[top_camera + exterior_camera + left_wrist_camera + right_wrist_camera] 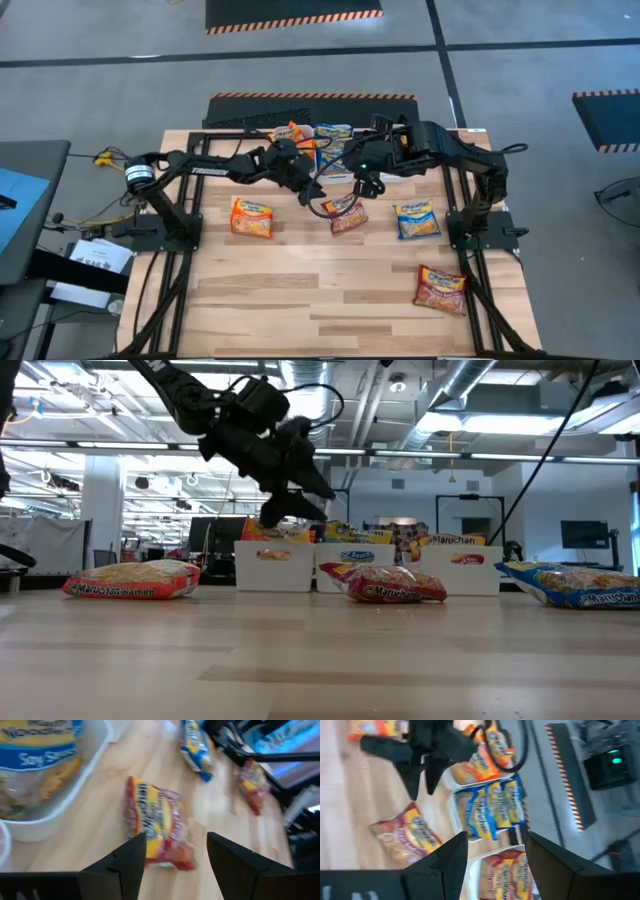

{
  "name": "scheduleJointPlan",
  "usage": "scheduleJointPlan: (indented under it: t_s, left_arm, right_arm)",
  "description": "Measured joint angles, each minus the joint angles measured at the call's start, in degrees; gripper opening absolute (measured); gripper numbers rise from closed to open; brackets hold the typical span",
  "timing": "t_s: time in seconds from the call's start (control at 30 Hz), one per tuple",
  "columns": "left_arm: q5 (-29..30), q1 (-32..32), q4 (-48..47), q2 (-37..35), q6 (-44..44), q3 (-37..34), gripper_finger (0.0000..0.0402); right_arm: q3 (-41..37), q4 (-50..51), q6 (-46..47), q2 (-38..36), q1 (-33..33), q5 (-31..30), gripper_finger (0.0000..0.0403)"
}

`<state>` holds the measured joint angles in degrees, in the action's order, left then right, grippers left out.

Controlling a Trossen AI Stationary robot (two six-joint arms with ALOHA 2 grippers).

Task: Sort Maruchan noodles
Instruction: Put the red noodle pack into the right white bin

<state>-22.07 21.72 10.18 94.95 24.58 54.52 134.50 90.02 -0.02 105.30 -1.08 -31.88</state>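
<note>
Left claw (308,190) hangs released and empty above the dark red packet (346,213) lying mid-counter, just near of the white tubs (335,165); its wrist view frames that packet (157,830) between the spread fingers (131,855). Right claw (368,188) hovers close beside it, also spread wide and holding nothing. Four packets lie loose on the counter (280,290): orange (251,217) at left, blue (415,219) at right, another red (441,288) nearer right. I judge a pick is starting; next the right claw must descend, straddle the packet, close, then carry it to the red tub.
</note>
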Motion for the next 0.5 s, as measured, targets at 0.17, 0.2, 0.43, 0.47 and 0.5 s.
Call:
scheduleJointPlan:
  t_s: [0.17,0.2,0.43,0.47,0.5]
  left_arm:
    - [-5.45,0.83,-3.63,-5.94,-1.36,0.02,0.0197]
    - [-6.18,0.96,-4.49,-7.33,-2.32,0.02,0.0196]
    - [-3.87,0.31,-16.32,-19.72,-11.33,0.09,0.0196]
    - [-3.02,0.12,-17.90,-21.34,-12.38,0.09,0.0196]
    - [-2.50,-0.10,-19.96,-23.05,-13.42,0.09,0.0196]
  right_arm:
    - [-0.23,-0.07,1.98,-0.21,-0.05,10.05,0.0221]
    - [-0.77,-0.12,2.01,-0.48,-0.05,11.24,0.0221]
    - [-15.28,-0.19,6.13,-7.37,3.32,12.30,0.0221]
    - [-18.62,-0.62,6.99,-8.79,4.18,12.36,0.0221]
    - [-22.17,-1.48,7.92,-10.31,5.10,12.41,0.0221]
